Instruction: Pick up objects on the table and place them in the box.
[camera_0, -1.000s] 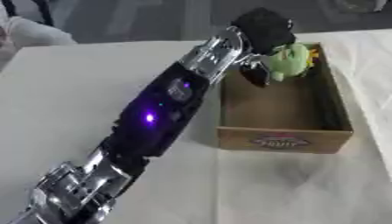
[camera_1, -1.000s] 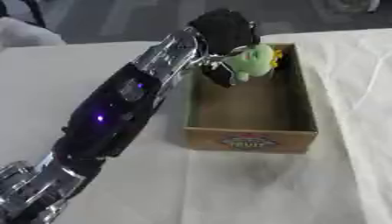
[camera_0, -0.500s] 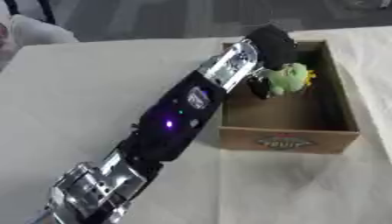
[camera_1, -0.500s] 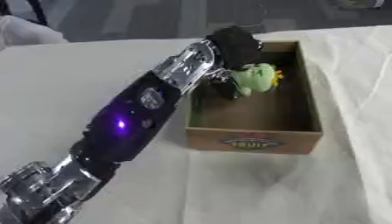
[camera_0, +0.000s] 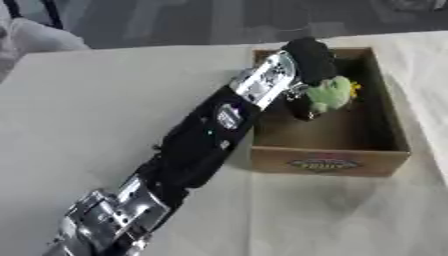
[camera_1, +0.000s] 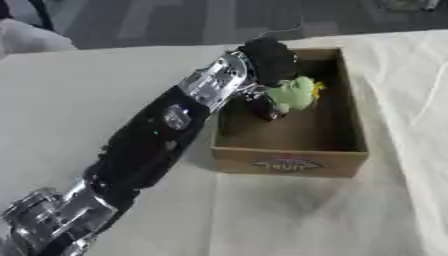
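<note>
A brown cardboard box (camera_0: 328, 161) with a printed front label stands open on the white tablecloth, right of centre. My left arm stretches from the lower left up to the box's left rim. My left hand (camera_0: 306, 59) hangs over that rim, inside the box, with its dark fingers (camera_0: 301, 108) curled round a small green plush toy (camera_0: 331, 93) with a yellow bit on its right side. The toy sits low in the far half of the box. No right hand shows in either view.
The white tablecloth (camera_0: 96, 105) covers the table on all sides of the box. Beyond the table's far edge lies a dark floor (camera_0: 175, 20). Something white (camera_0: 35, 37) shows at the far left corner.
My left hand has come down with the green toy, from above the box's far rim to inside the box. The forearm now lies closer to the left wall.
</note>
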